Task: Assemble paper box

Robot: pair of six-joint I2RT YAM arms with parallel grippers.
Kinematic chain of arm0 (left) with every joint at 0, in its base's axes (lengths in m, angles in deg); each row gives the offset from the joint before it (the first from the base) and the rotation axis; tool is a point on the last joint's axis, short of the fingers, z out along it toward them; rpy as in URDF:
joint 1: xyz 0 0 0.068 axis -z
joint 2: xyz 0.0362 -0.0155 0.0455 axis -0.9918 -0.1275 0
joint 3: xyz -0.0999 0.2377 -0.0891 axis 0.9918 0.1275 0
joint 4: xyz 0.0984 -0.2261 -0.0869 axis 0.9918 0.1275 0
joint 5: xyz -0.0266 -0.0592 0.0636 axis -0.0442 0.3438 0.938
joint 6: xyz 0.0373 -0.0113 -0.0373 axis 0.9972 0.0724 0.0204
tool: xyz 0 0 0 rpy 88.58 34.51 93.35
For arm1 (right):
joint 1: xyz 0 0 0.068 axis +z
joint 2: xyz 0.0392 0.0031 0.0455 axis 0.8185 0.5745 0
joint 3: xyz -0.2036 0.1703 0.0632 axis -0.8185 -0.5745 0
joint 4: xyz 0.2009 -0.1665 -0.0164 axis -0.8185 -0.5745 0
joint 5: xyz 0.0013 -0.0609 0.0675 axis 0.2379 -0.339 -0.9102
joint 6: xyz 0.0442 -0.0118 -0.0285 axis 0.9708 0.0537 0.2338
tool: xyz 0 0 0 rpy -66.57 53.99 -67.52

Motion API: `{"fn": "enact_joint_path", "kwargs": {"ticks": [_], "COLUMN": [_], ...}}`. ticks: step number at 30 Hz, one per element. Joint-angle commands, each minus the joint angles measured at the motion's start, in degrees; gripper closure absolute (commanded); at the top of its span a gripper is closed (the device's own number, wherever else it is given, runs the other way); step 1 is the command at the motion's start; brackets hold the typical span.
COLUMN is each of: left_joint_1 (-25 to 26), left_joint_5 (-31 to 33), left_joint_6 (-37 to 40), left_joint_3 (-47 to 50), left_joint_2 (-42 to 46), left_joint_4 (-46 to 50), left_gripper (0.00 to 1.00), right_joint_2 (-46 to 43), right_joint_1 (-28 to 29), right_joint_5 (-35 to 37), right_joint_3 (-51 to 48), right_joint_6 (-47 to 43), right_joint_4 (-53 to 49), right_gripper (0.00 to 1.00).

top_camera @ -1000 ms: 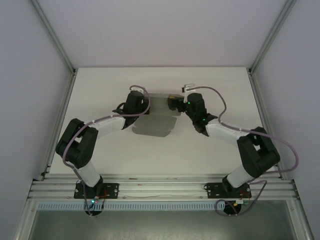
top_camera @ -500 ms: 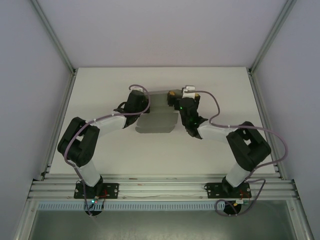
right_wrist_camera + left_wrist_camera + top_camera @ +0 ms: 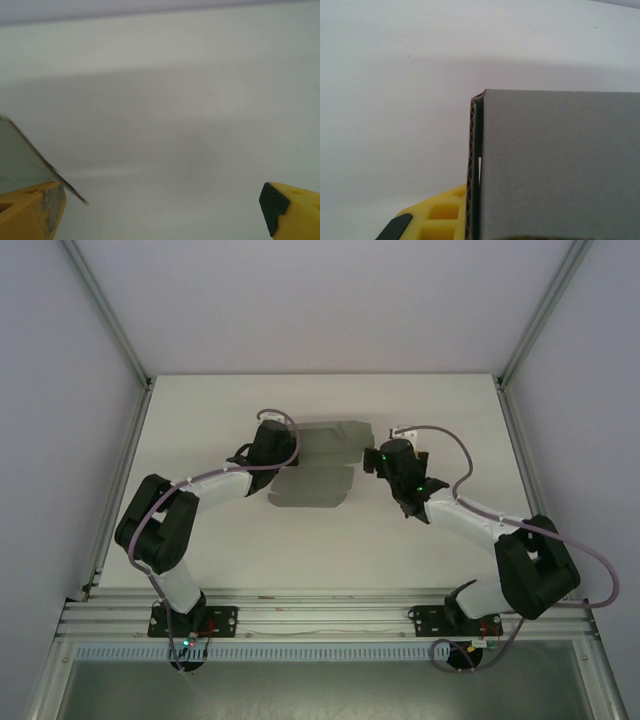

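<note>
The paper box (image 3: 318,468) is a flat grey cardboard sheet lying mid-table, its far part raised a little. My left gripper (image 3: 284,450) is shut on the sheet's left edge. In the left wrist view the sheet (image 3: 560,165) covers the right side, its corrugated edge facing me beside one yellow finger (image 3: 432,215). My right gripper (image 3: 368,458) stands open just right of the sheet, apart from it. In the right wrist view that gripper (image 3: 162,212) has nothing between its fingers, and a corner of the sheet (image 3: 22,160) pokes in by the left finger (image 3: 30,212).
The white table (image 3: 200,420) is walled by aluminium posts and pale panels on the left, right and far sides. Both arms' cables loop above the wrists. A metal rail (image 3: 320,615) runs along the near edge by the arm bases.
My right gripper has let go of the sheet's right side and drawn back to the right. The sheet's far right part has swung out. The left gripper has stayed put.
</note>
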Motion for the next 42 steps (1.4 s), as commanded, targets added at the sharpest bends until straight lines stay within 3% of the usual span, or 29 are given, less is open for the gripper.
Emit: {"fn": "enact_joint_path", "kwargs": {"ticks": [1,9,18,24,28,34,42], "left_joint_1": [-0.53,-0.64,-0.65,-0.65,-0.62,-0.61,-1.45], "left_joint_5": [0.93,-0.07,-1.48,-3.80,-5.19,-4.77,-2.99], "left_joint_6": [0.51,0.42,0.16,-1.33,-2.17,-2.69,-1.51], "left_joint_3": [-1.44,-1.66,-2.37,-3.05,-3.08,-3.07,-2.88], "left_joint_2": [2.35,1.97,0.60,-0.03,0.10,-0.04,-0.28], "left_joint_4": [0.99,1.11,1.31,0.95,0.49,0.90,2.44], "left_gripper": [1.00,1.00,1.00,1.00,1.00,1.00,1.00], "right_joint_2": [0.59,5.87,6.80,11.94,16.36,18.68,6.10], "right_joint_1": [-0.78,-1.09,-1.08,-0.97,-0.12,3.69,3.31], "right_joint_5": [-3.41,-6.90,-15.88,-23.34,-20.02,-4.26,-11.40], "right_joint_3": [-0.47,1.97,3.11,4.82,6.96,8.30,2.34], "right_joint_6": [2.37,2.36,0.29,1.03,1.02,-2.32,-5.11], "right_joint_4": [-2.39,4.59,12.07,16.11,17.63,18.46,13.33], "right_gripper": [0.00,0.00,0.00,0.00,0.00,0.00,0.00]}}
